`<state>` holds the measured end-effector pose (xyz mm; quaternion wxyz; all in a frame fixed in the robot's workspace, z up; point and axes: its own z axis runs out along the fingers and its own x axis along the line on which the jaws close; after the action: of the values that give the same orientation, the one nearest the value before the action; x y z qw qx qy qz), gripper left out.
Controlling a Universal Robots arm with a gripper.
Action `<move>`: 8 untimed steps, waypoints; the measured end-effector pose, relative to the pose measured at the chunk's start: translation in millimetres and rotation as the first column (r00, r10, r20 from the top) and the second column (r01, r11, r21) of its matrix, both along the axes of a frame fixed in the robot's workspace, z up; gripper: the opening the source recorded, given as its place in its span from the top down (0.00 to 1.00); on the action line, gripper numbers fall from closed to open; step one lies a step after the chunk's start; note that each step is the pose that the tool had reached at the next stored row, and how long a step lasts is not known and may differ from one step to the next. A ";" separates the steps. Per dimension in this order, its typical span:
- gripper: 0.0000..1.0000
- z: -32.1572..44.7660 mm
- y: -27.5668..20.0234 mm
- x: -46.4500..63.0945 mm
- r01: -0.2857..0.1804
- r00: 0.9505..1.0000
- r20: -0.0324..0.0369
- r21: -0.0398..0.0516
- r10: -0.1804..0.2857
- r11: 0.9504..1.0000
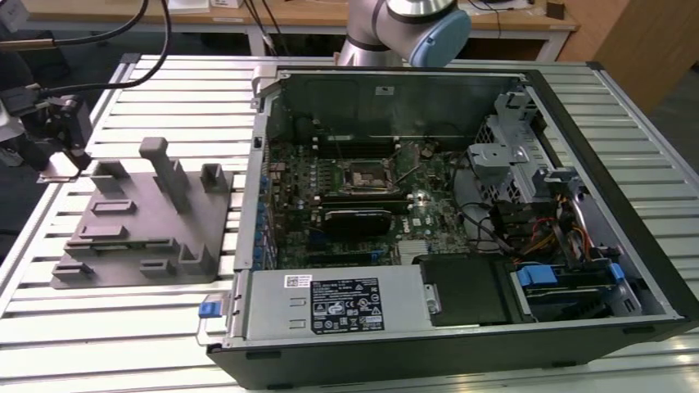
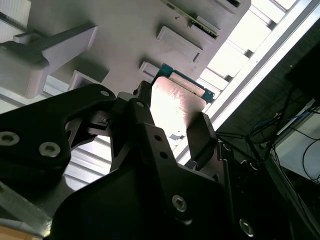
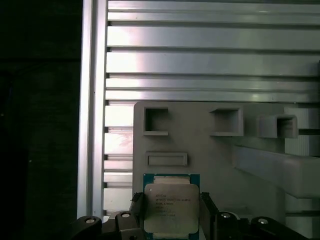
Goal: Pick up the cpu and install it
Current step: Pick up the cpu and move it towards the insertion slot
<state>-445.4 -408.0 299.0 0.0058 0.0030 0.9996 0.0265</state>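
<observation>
Squarely between the fingers [image 3: 207, 210] of the black claw [image 3: 172, 212] sits the small, flat, square cpu [image 3: 171, 202], with a pale silver metal top and a green rim. The fingers press on two opposite edges of the cpu, clamped on it. Under the claw lies the grey plastic block fixture [image 3: 200, 140] with rectangular pockets. The chip hangs clear of it. Beyond the claw and the fixture's edge runs the ribbed aluminium tabletop [image 3: 200, 50].
</observation>
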 end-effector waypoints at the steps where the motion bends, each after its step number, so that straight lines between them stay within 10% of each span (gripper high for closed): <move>1: 0.47 1.5 0.0 0.0 0.000 1.000 0.000 0.000 0.000 1.000; 8: 0.47 11.4 0.1 0.0 0.000 1.000 0.000 0.000 0.000 1.000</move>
<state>-445.5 -407.9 310.4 0.0060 0.0030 0.9996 0.0265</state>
